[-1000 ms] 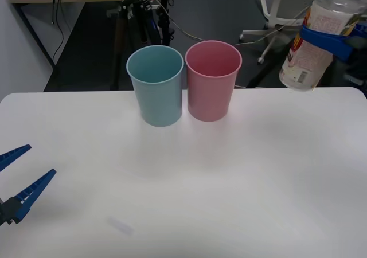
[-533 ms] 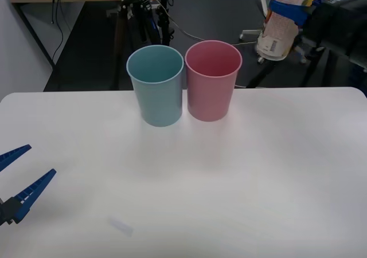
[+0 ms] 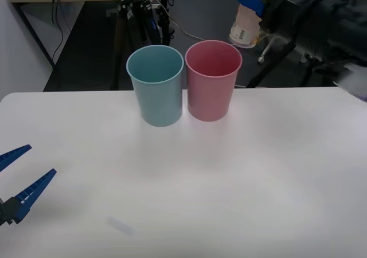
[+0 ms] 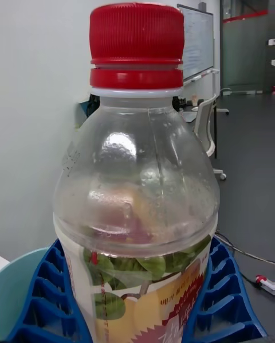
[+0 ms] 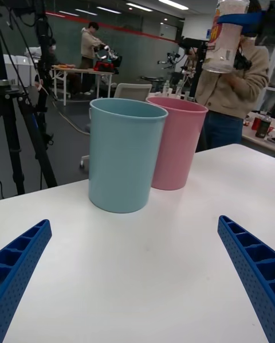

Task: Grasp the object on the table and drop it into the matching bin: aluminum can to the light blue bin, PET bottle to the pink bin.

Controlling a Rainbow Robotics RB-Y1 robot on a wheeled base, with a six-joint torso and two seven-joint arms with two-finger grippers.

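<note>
PET bottle point(image 3: 248, 23), red-capped, held upright in the air by the right gripper point(image 3: 250, 2), whose blue ribbed fingers point(image 4: 226, 297) clamp its labelled body; it hangs above and just to the right of the pink bin point(image 3: 212, 80). Touching the pink bin's left side stands the light blue bin point(image 3: 156, 85), both on the table point(image 3: 258, 178). Well left of the bins, well above the table, the left gripper point(image 3: 16, 180) rests with fingers spread.
</note>
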